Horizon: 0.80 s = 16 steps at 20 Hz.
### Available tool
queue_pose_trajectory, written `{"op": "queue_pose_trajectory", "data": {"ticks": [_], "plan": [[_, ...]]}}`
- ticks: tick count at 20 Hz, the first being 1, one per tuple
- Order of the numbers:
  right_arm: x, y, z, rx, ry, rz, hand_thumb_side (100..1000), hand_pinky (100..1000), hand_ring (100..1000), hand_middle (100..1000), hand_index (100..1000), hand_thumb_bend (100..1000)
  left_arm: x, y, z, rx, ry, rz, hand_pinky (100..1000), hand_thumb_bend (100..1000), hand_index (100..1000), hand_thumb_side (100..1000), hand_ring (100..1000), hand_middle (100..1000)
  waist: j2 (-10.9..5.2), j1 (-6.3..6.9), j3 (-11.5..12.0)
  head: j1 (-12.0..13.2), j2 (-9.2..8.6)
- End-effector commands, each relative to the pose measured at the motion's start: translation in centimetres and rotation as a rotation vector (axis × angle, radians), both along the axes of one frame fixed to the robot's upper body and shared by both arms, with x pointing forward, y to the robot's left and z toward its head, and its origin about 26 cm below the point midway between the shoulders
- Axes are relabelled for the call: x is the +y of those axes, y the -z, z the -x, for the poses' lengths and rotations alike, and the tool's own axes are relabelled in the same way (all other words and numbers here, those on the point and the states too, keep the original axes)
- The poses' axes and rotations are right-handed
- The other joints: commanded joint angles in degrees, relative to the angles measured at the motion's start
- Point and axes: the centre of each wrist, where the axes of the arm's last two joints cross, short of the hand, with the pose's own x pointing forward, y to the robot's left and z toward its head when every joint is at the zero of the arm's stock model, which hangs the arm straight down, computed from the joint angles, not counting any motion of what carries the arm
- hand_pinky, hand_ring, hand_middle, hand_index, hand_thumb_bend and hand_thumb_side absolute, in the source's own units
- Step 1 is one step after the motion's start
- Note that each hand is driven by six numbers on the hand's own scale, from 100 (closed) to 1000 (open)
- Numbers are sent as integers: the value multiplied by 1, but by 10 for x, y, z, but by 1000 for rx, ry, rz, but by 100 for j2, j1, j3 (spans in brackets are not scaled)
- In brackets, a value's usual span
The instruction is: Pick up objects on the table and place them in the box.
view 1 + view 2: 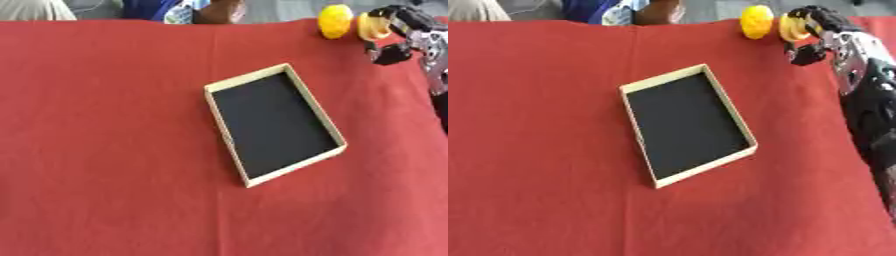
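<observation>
Red table (105, 150), right hand (820, 30) — forearm right-eye only

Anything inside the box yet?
Nothing: the box shows only its bare black floor. Both yellow objects are at the table's far edge, one within the right hand fingers.

Red tablecloth and people at the far edge

The red cloth (105, 150) spreads left of and below the robot hand; people's clothing (157, 9), white and blue, shows far left of it.
</observation>
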Motion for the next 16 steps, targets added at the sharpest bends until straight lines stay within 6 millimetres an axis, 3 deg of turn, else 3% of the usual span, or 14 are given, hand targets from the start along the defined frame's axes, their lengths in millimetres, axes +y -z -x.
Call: {"op": "queue_pose_trajectory", "data": {"ticks": [1,9,14,16], "plan": [[-7,-27,7,-78,2,-8,100,915,1000,899,948,100,0,-7,2,-21,8,-13,881,100,796,674,849,674,-109,4,7,-15,-69],[-11,-31,10,-119,16,-45,100,912,1000,892,957,100,0,-7,2,-10,10,-15,883,100,795,676,849,673,-67,-2,-14,5,-50],[-10,-28,8,-118,65,-22,100,880,971,808,881,103,-1,-7,2,-9,16,-16,883,100,794,676,849,673,-49,-7,-7,-4,-65],[-8,-27,7,-112,93,10,100,869,946,772,849,152,-2,-7,2,-10,19,-18,883,100,793,676,849,673,-41,-7,2,-12,-76]]}}
